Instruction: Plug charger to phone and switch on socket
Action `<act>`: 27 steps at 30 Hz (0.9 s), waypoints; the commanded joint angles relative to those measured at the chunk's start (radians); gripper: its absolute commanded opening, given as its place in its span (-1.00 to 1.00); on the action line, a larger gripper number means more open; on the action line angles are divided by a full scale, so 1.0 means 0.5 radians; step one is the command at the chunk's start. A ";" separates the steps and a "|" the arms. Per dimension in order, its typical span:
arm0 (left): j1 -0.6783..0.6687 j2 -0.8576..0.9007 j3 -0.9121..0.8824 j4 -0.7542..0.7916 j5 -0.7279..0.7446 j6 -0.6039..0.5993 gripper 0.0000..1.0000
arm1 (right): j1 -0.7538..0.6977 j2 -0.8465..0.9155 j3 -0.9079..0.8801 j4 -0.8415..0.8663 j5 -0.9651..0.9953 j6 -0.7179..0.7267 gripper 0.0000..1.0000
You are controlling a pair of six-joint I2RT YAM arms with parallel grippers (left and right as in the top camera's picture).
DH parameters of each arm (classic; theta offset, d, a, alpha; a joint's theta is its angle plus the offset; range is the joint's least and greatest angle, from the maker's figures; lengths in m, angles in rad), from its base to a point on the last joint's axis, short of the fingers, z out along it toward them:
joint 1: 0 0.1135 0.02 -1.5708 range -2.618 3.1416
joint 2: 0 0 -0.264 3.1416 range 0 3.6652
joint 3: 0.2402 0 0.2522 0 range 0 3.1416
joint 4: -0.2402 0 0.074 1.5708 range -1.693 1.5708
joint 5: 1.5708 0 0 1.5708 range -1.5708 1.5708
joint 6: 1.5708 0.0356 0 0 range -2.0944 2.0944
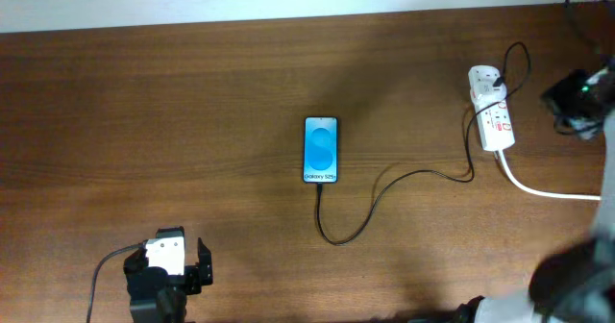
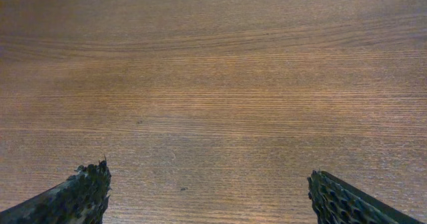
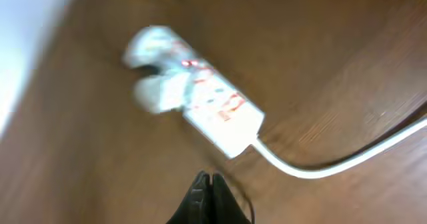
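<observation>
The phone lies flat at the table's middle, blue screen up. The thin black charger cable runs from the phone's near end in a loop to the right, up to the white socket. A white plug sits in the socket's far end. My right gripper is shut and empty, moving fast, high above the table beside the socket, which shows blurred with red marks. In the overhead view the right gripper is right of the socket. My left gripper is open and empty over bare wood at the front left.
The socket's thick white cord runs off to the right, and it shows in the right wrist view. The left arm rests near the table's front edge. The table's far edge meets a white wall.
</observation>
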 commanded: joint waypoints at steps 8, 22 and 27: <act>0.005 -0.010 0.000 -0.003 0.008 0.004 0.99 | 0.282 -1.677 0.018 -0.342 -0.042 -0.429 0.97; 0.005 -0.010 0.000 -0.003 0.008 0.004 0.99 | 0.658 -1.976 -0.100 -0.593 0.178 -0.431 0.97; 0.005 -0.010 0.000 -0.003 0.008 0.004 0.99 | 0.818 -2.467 -1.185 0.307 0.164 -0.491 0.97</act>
